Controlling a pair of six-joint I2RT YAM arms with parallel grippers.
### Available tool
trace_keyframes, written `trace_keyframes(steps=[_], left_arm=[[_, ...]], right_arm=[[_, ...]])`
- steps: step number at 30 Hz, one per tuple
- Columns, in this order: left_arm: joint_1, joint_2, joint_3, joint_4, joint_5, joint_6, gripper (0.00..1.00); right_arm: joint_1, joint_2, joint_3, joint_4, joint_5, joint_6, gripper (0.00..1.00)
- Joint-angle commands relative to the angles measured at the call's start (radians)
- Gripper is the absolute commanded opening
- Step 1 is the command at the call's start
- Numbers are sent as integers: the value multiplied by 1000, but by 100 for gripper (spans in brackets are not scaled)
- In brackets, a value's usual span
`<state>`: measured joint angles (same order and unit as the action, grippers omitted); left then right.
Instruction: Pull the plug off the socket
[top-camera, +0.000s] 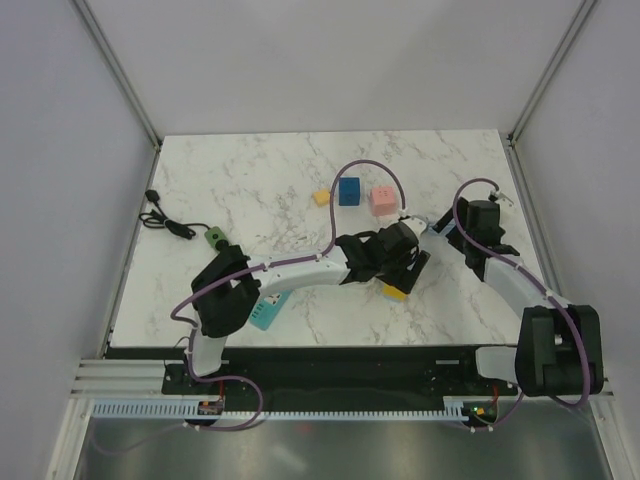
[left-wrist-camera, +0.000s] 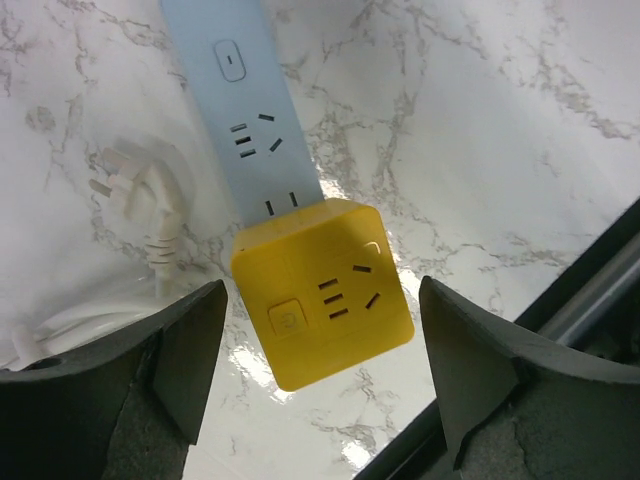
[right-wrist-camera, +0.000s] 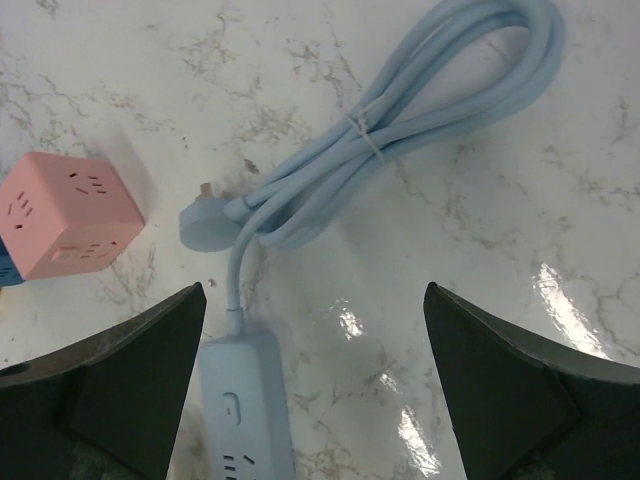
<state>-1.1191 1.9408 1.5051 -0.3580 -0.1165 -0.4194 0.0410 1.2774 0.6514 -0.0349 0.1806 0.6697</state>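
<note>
A yellow cube adapter (left-wrist-camera: 322, 290) sits on the near end of a light blue power strip (left-wrist-camera: 250, 110), covering its last outlet; it also shows in the top view (top-camera: 395, 292). My left gripper (left-wrist-camera: 320, 375) is open, hovering above the cube, one finger on each side and clear of it. My right gripper (right-wrist-camera: 315, 385) is open and empty above the strip's other end (right-wrist-camera: 245, 410), where its cable leaves. In the top view both grippers meet right of mid-table, left (top-camera: 405, 262) and right (top-camera: 432, 228), hiding most of the strip.
The strip's coiled blue cable (right-wrist-camera: 400, 130) and its loose plug (right-wrist-camera: 205, 225) lie behind it. A pink cube (top-camera: 381, 199), a blue cube (top-camera: 349, 191) and a small yellow block (top-camera: 321, 197) stand further back. A white plug (left-wrist-camera: 130, 190) lies left of the strip. A green block with black cable (top-camera: 215, 237) is far left.
</note>
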Motion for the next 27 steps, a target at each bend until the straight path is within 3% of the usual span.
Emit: trace_keyframes(steps=[1, 10, 17, 25, 27], left_arm=[[-18, 44, 85, -77, -103, 65, 86], [-27, 125, 132, -122, -137, 54, 85], [-25, 150, 129, -122, -98, 45, 69], [-2, 121, 115, -119, -68, 56, 22], [7, 110, 106, -121, -57, 54, 6]], right_arm=[[-35, -10, -28, 29, -61, -21, 98], [-85, 86, -58, 147, -217, -19, 98], [-85, 108, -84, 216, -337, -22, 97], [-85, 163, -88, 277, -446, -2, 91], [-84, 162, -95, 285, -461, 4, 90]])
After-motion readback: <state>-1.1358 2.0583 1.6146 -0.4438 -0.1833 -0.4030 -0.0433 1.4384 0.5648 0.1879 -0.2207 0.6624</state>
